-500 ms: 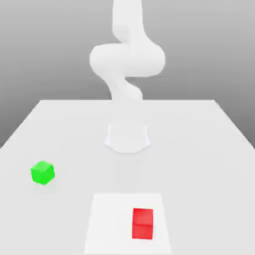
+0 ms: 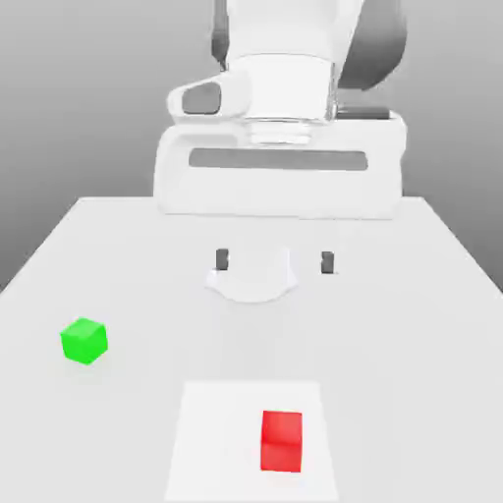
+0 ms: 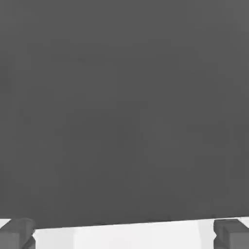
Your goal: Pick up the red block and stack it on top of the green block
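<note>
The red block (image 2: 282, 441), likely light, stiff and unslippery, sits on the pale square (image 2: 221, 432) by the bench's (image 2: 393, 344) near edge, best pinched mid-height across opposite faces by the gripper (image 2: 275, 260), spread empty.

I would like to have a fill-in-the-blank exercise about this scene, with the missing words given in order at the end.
The red block rests on a ____ sheet. The block lying nearest the exterior view's left edge is ____. The pincer stands ____, with nothing between its fingers. The number of blocks stacked on the green block is ____.
Missing words: white; green; open; zero.
</note>
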